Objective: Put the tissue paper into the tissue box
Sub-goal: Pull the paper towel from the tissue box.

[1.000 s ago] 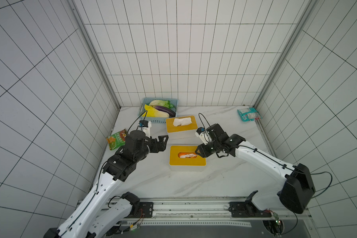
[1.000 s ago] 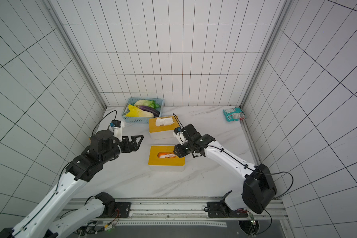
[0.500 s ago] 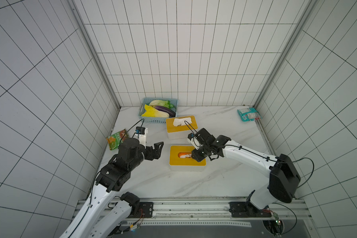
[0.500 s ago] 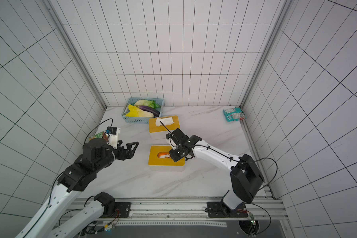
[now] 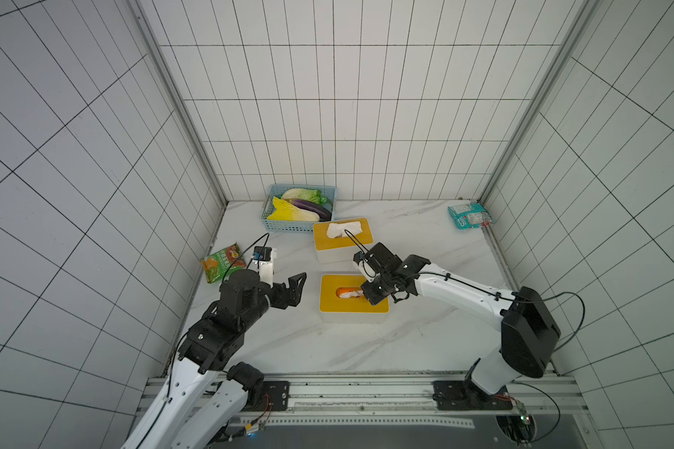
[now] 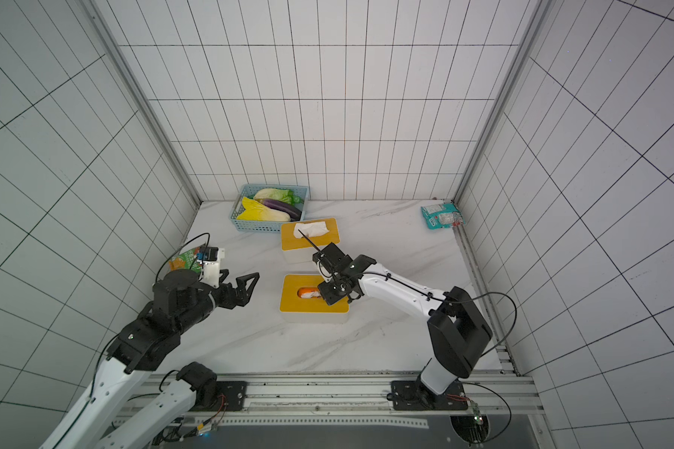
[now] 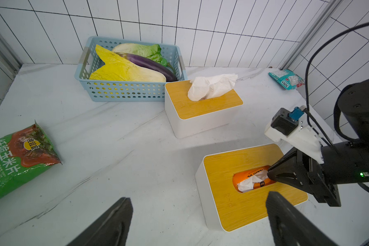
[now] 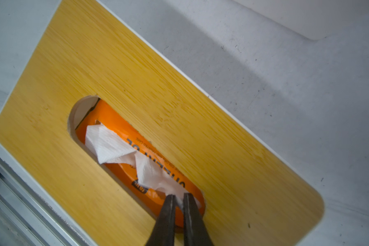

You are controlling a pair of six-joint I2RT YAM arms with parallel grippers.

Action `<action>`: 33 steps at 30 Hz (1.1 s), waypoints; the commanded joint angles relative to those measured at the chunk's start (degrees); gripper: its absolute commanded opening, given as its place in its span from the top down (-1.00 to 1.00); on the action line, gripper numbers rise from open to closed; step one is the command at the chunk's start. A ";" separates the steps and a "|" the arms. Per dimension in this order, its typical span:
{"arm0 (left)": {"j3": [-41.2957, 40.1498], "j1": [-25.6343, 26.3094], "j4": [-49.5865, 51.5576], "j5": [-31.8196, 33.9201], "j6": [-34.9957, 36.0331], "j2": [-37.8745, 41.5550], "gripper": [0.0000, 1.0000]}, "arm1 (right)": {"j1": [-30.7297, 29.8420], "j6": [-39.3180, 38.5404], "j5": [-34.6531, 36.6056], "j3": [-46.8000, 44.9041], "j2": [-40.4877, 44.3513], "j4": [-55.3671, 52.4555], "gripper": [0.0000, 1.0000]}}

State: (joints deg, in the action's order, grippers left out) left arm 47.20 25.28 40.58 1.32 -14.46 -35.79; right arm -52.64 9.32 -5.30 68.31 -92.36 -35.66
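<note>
Blue basket of vegetables, green snack bag, teal packet

The green snack bag on the bench has big white characters reading 纤脆玉米片, with 食验室 in a yellow badge beside them. The orange pack inside the tissue box carries black capitals, mostly hidden; "OL" and parts of other letters are readable. The print on the teal packet is too small to read.
</note>
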 commanded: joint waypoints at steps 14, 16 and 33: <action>-1.12 -0.23 -0.68 0.92 0.04 1.55 -0.92 | -0.51 1.31 -1.48 3.76 3.29 -1.08 1.00; -1.14 -0.23 -0.62 1.04 0.05 1.59 -0.92 | -0.45 1.40 -1.29 3.67 3.92 -0.99 1.00; -1.28 -0.23 -0.50 1.40 -0.12 1.78 -0.92 | -0.45 -0.19 -1.75 -1.13 12.32 2.73 1.00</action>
State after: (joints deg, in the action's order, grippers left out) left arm 46.39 25.28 40.53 1.96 -14.52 -34.59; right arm -52.64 9.93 -6.66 68.99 -82.30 -34.22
